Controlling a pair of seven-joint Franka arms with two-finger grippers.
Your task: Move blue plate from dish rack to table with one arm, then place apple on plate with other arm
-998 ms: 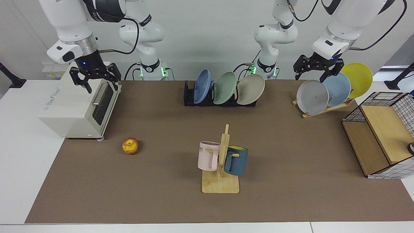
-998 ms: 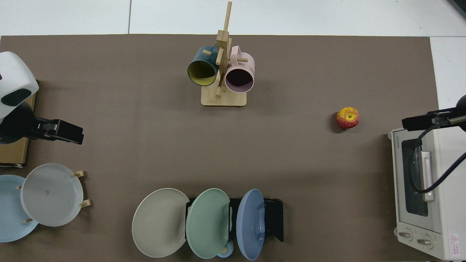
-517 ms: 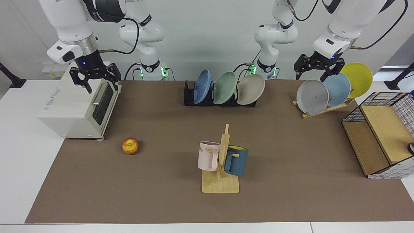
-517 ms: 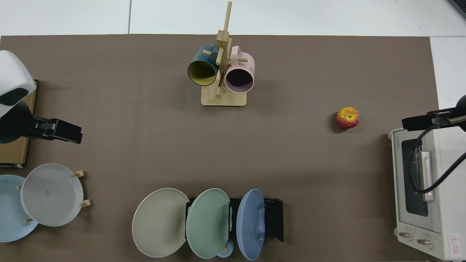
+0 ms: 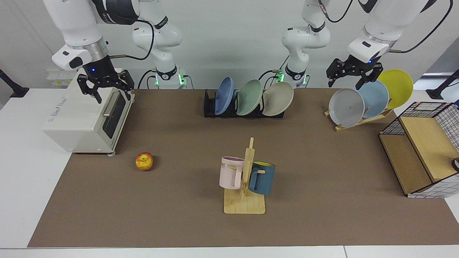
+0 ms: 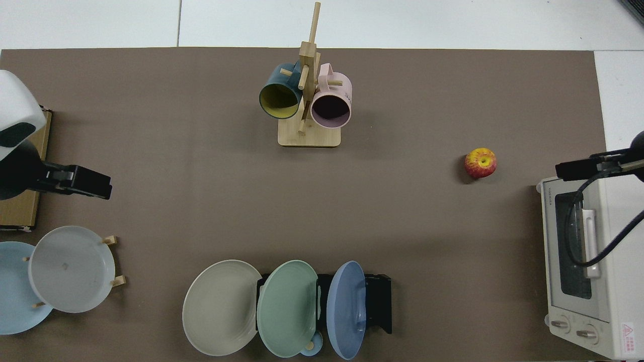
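The blue plate stands on edge in the black dish rack at the back of the brown table, at the end nearest the apple. The apple lies alone on the table in front of the toaster oven. My right gripper hangs open and empty above the oven's front. Above the plates on the slanted wooden rack, my left gripper is open and empty. Both grippers are far from the plate and the apple.
A sage-green plate and a beige plate share the dish rack. A toaster oven, a mug tree with two mugs, a wooden rack with three plates, and a wire basket also stand here.
My left gripper has risen slightly above the wooden rack's plates. The right arm, the blue plate and the apple have not moved.
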